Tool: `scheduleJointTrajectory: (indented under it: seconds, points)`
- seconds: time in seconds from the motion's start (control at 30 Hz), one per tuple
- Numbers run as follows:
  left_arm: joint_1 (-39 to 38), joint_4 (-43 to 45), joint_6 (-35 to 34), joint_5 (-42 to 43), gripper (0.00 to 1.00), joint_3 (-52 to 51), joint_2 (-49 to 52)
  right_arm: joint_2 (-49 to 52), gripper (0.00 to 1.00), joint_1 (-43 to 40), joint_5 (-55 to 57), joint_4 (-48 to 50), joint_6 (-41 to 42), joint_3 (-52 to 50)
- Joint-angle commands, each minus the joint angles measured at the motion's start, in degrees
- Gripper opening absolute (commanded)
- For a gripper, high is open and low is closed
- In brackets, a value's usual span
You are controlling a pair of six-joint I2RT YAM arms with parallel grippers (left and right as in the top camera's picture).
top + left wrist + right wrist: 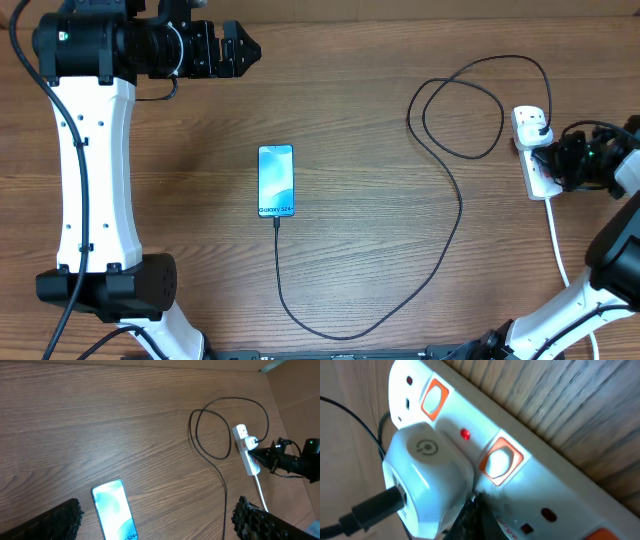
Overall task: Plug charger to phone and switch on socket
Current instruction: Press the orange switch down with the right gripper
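The phone lies face up mid-table, its light blue screen lit. The charger, a thin black cable, runs from the phone's lower edge, curves right and loops up to a white adapter seated in the socket, a white power strip at the right edge. My right gripper is shut, its tip pressed on the strip beside the adapter, just below an orange-framed switch. A red light glows on the socket. My left gripper hangs open at the far left, empty, well away from the phone.
A thick white cord leaves the strip and runs toward the near right edge. The left arm's white links stand along the left side. In the left wrist view the cable loop lies left of the strip.
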Motion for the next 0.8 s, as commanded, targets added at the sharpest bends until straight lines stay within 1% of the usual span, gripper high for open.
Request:
scheduleJointTrajectory:
  seconds: [0.0, 0.17, 0.33, 0.5, 0.63, 0.77]
  points:
    - [0.1, 0.1, -0.2, 0.5, 1.00, 0.7, 0.2, 2.6, 0.04, 2.7, -1.0, 1.8, 0.6, -1.3]
    - [0.1, 0.1, -0.2, 0.5, 1.00, 0.7, 0.2, 1.3, 0.04, -2.0, -2.8, -0.1, 1.3, 1.0]
    - [0.1, 0.1, -0.2, 0.5, 1.00, 0.7, 0.2, -4.2, 0.04, -8.7, -8.2, -1.0, 2.8, 1.4]
    - [0.1, 0.1, -0.2, 0.5, 1.00, 0.7, 0.2, -12.5, 0.04, -15.4, -19.5, -1.8, 4.7, 1.4]
    - [0.1, 0.1, -0.2, 0.5, 1.00, 0.7, 0.2, -20.0, 0.04, -16.8, -26.4, -3.1, 4.7, 1.4]
    - [0.1, 0.1, -0.2, 0.5, 1.00, 0.7, 0.2, -28.8, 0.04, -15.3, -29.6, -4.6, 4.5, 1.4]
